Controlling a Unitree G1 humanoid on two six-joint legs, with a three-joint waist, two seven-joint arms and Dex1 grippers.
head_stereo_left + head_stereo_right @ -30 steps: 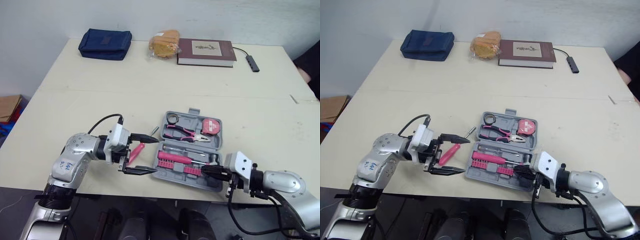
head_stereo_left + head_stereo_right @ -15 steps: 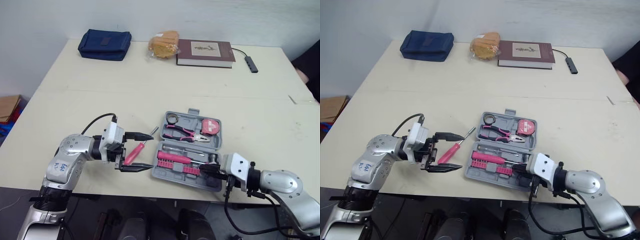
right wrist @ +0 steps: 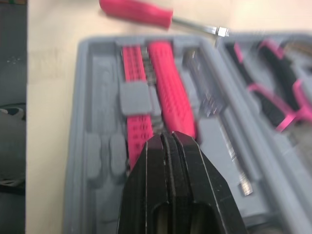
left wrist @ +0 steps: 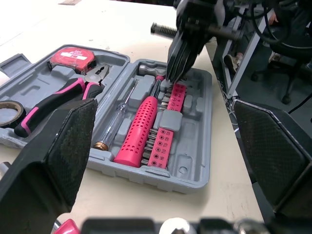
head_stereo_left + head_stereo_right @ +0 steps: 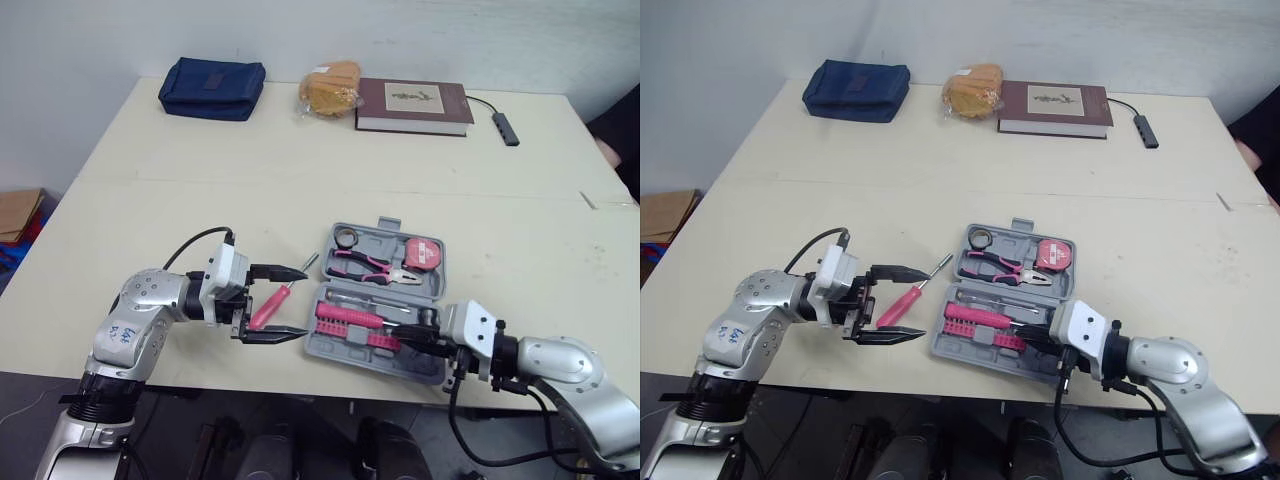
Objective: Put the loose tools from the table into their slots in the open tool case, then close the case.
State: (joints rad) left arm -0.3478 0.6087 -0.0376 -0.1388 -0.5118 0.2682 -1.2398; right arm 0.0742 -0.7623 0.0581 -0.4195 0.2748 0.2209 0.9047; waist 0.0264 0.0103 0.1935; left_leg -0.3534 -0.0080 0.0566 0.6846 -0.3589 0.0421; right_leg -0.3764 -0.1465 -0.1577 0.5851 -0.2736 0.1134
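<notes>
The grey tool case (image 5: 436, 290) lies open near the table's front edge. It holds pink-handled pliers (image 5: 365, 265), a red tape measure (image 5: 422, 252), a tape roll (image 5: 346, 237), a pink-handled hammer and pink bit strips (image 3: 135, 78). A loose pink screwdriver (image 5: 902, 303) lies on the table just left of the case. My left gripper (image 5: 300, 303) is open, one finger on each side of the screwdriver, without touching it. My right gripper (image 5: 405, 340) is shut with nothing in it, its tips (image 3: 168, 141) low over the case's front half at the head end of the hammer's handle.
Along the table's far edge lie a blue pouch (image 5: 211, 88), a bagged bread loaf (image 5: 330, 87), a maroon book (image 5: 412, 105) and a small hub with a cable (image 5: 505, 127). A person's sleeve shows at the far right (image 5: 620, 120). The table's front edge runs close under both grippers.
My left gripper has drawn back a little to the left, away from the case, still open around the screwdriver. My right gripper has edged slightly further in over the case.
</notes>
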